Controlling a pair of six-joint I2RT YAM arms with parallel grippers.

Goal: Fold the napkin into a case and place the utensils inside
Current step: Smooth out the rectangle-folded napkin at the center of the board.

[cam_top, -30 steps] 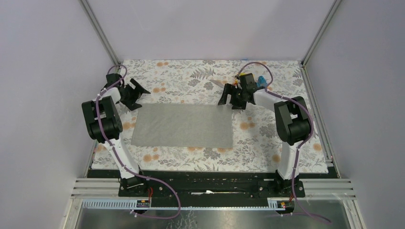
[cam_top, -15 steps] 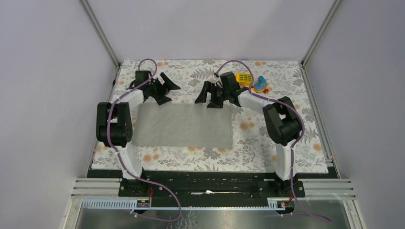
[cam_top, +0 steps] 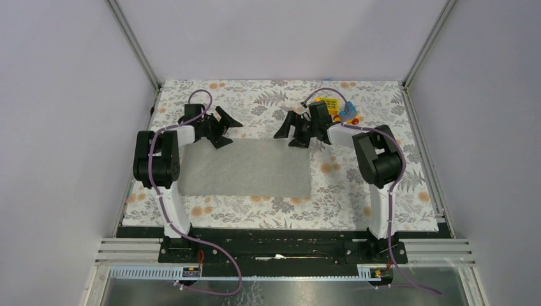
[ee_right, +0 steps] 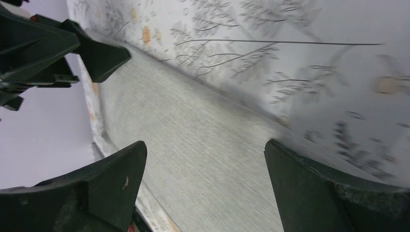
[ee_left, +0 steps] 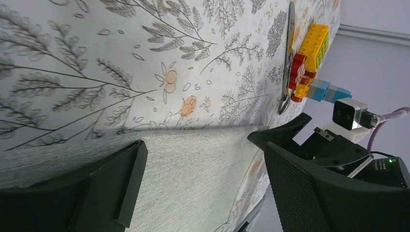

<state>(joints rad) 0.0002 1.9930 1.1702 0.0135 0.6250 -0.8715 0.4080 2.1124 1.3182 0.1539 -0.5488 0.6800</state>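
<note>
Lying flat, the napkin [cam_top: 245,169] has the left tool [cam_top: 231,132] and right tool [cam_top: 286,139], both spread, at its far edge.

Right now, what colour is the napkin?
The napkin is plain grey, unpatterned; the top view shows it best.

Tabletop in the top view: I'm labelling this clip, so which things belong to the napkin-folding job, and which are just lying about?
Belongs to the job:
- grey napkin, lying flat
- silver utensil beside the blocks; I cannot make out a second one

Just lying about:
- toy blocks at the far right
- floral tablecloth under everything
</note>
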